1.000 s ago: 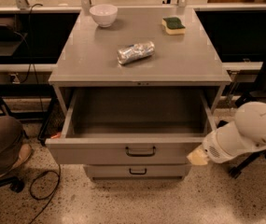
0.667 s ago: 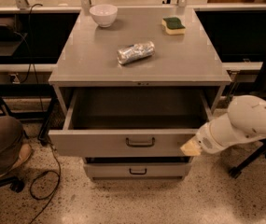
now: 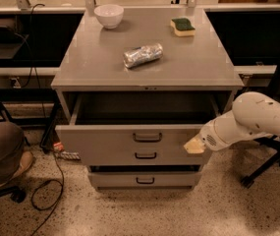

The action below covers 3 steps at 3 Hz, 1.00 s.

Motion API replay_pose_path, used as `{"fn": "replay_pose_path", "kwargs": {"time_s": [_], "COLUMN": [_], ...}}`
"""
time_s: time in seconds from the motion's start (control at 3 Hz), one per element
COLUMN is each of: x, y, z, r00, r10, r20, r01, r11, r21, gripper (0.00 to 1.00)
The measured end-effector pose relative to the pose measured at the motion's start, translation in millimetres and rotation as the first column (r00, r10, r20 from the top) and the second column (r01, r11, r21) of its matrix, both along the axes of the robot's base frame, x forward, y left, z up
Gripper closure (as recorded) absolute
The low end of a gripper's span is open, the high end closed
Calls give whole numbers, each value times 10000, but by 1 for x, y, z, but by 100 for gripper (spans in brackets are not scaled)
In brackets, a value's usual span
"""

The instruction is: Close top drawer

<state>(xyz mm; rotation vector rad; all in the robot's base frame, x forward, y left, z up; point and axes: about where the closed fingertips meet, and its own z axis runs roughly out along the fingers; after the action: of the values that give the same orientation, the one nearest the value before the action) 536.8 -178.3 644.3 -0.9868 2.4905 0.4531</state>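
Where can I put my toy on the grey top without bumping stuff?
The cabinet top is bare along its front edge, ahead of the foil bundle, and down the left side below the bowl. The back is busier, with bowl and sponge. Avoid the right end of the top drawer: the gripper sits against its front there.

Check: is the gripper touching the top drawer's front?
Yes. In the camera view the gripper overlaps the right end of the top drawer front, which has moved in with it.

The top drawer (image 3: pixel 100 137) is matt grey metal (bowl (image 3: pixel 108 14) glossy), with the smooth pale gripper (image 3: pixel 194 145) at its right corner.
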Motion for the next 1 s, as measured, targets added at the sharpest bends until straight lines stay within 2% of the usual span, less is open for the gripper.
{"fn": "replay_pose_path", "kwargs": {"time_s": [0.33,0.67,1.0], "x": [3,22,59], "y": [-2,-23,-46], "z": [-1,6,15], "r00": [9998,9929,9602], "r10": [-159,-832,-1912], "r20": [77,845,2038], "r01": [159,835,1923], "r11": [9999,9965,9812], "r21": [8,-9,147], "gripper": [100,100,100]}}
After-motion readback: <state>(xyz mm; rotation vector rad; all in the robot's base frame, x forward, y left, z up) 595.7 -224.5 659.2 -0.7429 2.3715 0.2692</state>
